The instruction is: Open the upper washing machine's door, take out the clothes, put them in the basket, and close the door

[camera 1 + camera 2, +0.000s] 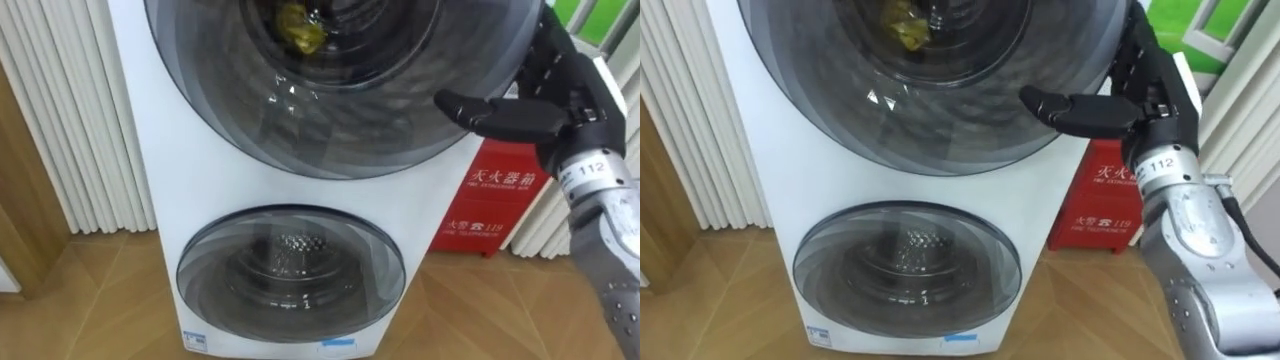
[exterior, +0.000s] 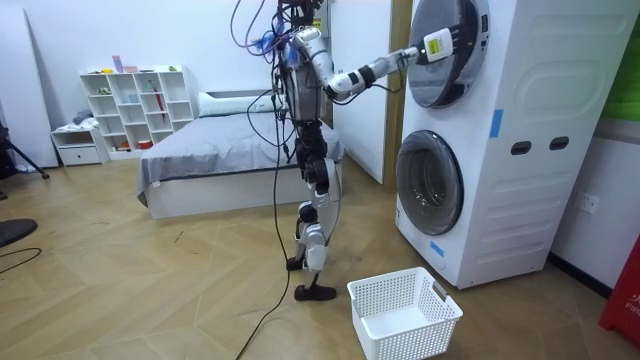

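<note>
A white stacked washing machine point(image 1: 150, 150) stands right in front of me. Behind the glass of its upper round door point(image 1: 330, 130) lies a yellow-green cloth point(image 1: 300, 28) in the drum. My right hand point(image 1: 545, 115) is at the right rim of that door, open, with the thumb stretched left over the rim and the fingers running up along the edge. In the room view the right hand point(image 2: 412, 53) reaches the upper door point(image 2: 445, 50) at shoulder height while I stand upright before the machine. The lower door point(image 1: 290, 262) is shut.
A white laundry basket point(image 2: 405, 312) sits on the wooden floor by my feet, in front of the machine. A red cabinet point(image 1: 495, 200) stands right of the machine, white ribbed panels point(image 1: 70, 120) to its left. A bed point(image 2: 220, 150) and shelf point(image 2: 135, 100) are behind me.
</note>
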`<state>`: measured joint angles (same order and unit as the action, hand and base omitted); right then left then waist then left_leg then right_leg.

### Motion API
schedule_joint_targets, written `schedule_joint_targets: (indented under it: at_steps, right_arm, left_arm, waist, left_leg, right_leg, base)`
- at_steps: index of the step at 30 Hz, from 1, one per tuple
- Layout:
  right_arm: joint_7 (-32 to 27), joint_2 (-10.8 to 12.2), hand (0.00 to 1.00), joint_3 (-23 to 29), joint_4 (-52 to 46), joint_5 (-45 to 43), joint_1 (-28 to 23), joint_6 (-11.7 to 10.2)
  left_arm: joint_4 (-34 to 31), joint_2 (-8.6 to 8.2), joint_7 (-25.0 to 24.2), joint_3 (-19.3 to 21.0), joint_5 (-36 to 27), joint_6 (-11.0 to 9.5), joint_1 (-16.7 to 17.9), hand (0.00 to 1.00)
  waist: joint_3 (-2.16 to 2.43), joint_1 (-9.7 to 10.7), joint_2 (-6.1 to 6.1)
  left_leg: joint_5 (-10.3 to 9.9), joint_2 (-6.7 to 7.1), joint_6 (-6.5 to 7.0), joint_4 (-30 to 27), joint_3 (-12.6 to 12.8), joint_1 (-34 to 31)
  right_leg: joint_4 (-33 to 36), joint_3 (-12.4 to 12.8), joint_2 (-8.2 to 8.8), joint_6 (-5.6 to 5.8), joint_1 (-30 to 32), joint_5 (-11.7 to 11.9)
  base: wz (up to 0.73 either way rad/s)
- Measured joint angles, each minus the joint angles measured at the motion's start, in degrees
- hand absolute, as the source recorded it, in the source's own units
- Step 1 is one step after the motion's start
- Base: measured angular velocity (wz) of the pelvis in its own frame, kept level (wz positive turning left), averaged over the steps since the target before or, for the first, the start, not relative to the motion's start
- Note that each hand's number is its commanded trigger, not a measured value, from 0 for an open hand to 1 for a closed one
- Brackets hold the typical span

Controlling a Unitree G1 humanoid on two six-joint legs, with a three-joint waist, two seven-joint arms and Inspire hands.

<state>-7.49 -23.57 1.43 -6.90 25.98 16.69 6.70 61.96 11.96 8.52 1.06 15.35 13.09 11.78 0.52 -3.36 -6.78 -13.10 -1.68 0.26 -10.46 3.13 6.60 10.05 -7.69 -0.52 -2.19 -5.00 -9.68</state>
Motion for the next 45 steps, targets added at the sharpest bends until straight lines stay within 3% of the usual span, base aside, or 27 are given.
schedule_joint_targets:
  at_steps: [4, 10, 24, 30, 34, 45]
  right_arm:
    - [2.26, 1.29, 0.00, -0.07, -4.65, 0.04, -4.14, -1.46]
    - [6.19, 1.36, 0.00, -0.18, -7.93, -0.92, -6.95, -1.87]
    - [6.83, 1.33, 0.00, 0.60, -13.14, -1.13, -9.50, -1.53]
    - [8.10, 1.33, 0.00, 0.62, -14.25, -1.11, -9.51, -1.52]
    - [9.77, 1.32, 0.00, 1.23, -16.27, 1.29, -9.51, -1.52]
    - [15.21, 1.41, 0.00, 2.18, -26.06, 0.64, -10.58, -2.94]
  left_arm:
    - [0.02, 0.05, 0.00, -0.18, -0.14, -0.65, 0.06, 0.00]
    - [0.84, -0.01, 0.00, -0.43, -0.12, -3.10, -0.19, 0.00]
    - [2.00, -0.14, 0.00, -0.24, -0.11, -5.22, 0.95, 0.00]
    - [2.45, -0.11, 0.00, -0.12, -0.83, -6.81, 1.06, 0.00]
    - [3.36, -0.13, 0.00, -0.12, -2.33, -8.08, 1.00, 0.00]
    - [3.32, 0.17, -0.03, -0.13, -2.32, -10.37, -0.44, 0.00]
  waist:
    - [-0.17, 0.00, 1.15]
    - [0.07, 1.43, 1.63]
    - [0.27, 1.94, 1.43]
    - [0.41, 3.21, 1.08]
    - [0.39, 4.52, 0.97]
    - [-0.01, 4.79, 0.55]
  left_leg:
    - [-0.15, -0.54, -0.28, 0.16, 1.37, 0.41]
    - [-0.07, -0.69, -0.69, 0.48, 1.49, 0.47]
    - [0.01, -0.70, -0.73, -0.02, 1.86, -0.16]
    - [0.01, -0.76, -0.73, 0.00, 1.96, -0.26]
    - [0.01, -0.77, -0.73, -0.07, 1.61, -0.77]
    - [0.01, -0.78, -0.74, -0.25, 2.18, -1.01]
  right_leg:
    - [0.60, 1.43, -0.54, -0.27, 0.43, 0.28]
    - [0.66, 1.64, -0.76, -0.51, 0.42, 0.46]
    - [0.64, 2.66, -0.93, -0.55, 1.54, 0.48]
    - [0.83, 2.66, -0.67, -0.55, 1.97, 0.48]
    - [0.79, 2.25, -0.61, -0.56, 2.02, 0.49]
    - [0.66, 3.05, -1.02, -0.59, 2.31, 0.51]
  base:
    - [-0.16]
    - [-0.03]
    - [-0.03]
    - [-0.01]
    - [0.04]
    - [-0.02]
